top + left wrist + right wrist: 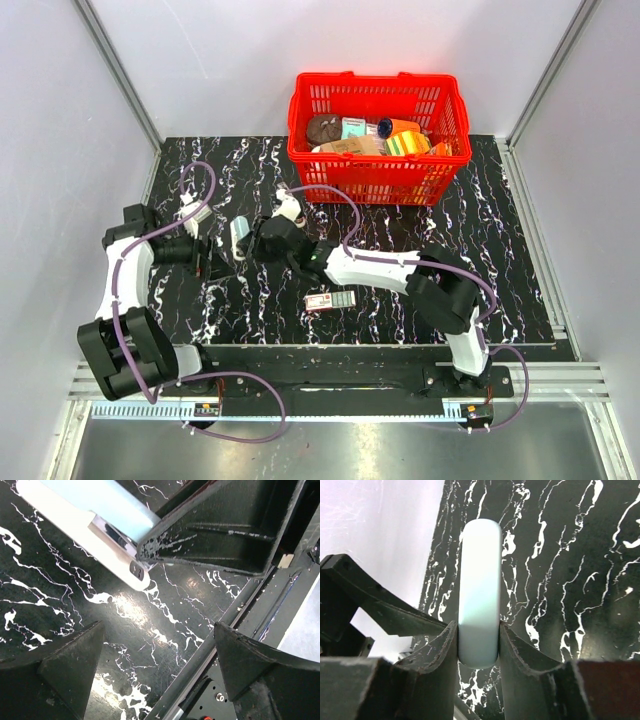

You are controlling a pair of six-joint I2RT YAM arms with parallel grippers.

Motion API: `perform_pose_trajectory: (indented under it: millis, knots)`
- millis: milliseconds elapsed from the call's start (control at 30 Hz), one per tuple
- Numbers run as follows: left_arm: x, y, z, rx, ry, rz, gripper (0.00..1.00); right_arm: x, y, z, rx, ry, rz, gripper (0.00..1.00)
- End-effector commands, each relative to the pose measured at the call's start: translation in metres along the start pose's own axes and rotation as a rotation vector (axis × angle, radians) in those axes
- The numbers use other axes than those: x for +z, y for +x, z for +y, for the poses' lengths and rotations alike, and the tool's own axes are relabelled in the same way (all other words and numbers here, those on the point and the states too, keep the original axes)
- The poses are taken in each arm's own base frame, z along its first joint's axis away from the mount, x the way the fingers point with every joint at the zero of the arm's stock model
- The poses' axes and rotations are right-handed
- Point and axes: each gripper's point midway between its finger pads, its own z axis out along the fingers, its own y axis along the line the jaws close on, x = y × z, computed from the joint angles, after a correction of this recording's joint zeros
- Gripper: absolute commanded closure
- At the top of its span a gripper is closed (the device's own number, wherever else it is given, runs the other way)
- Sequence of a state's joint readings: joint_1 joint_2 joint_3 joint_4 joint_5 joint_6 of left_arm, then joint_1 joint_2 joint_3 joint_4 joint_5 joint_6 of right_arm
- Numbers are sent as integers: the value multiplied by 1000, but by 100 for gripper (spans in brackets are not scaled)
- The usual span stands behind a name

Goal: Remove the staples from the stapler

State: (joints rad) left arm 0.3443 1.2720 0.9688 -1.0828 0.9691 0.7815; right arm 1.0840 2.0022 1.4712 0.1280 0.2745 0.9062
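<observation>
pinching a smooth, pill-shaped blue stapler [479,580] is the right gripper [478,636].

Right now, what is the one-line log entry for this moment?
right tool: shut on stapler | left tool: open, off stapler | stapler: above table

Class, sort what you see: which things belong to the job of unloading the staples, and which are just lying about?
Job: pale blue stapler, gripped by right hand; open left hand beside it.
Lying about: red basket; small red-and-white box.
</observation>
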Motion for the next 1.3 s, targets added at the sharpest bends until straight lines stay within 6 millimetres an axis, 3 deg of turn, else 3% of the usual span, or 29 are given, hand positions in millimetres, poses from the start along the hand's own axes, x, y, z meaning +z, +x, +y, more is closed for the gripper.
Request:
perform_pose_trajectory:
  millis: [0, 367, 767, 1267]
  knots:
    - [4, -21, 0, 75, 33, -77, 7, -20, -30, 57, 134, -195, -69, 100]
    - [21, -18, 20, 56, 31, -82, 33, -28, -16, 57, 180, -251, -18, 100]
    - [30, -11, 19, 82, 27, -72, 40, -31, -16, 62, 183, -282, -26, 100]
    - [31, -10, 30, 103, -37, -84, 84, -33, -1, 58, 177, -289, 5, 100]
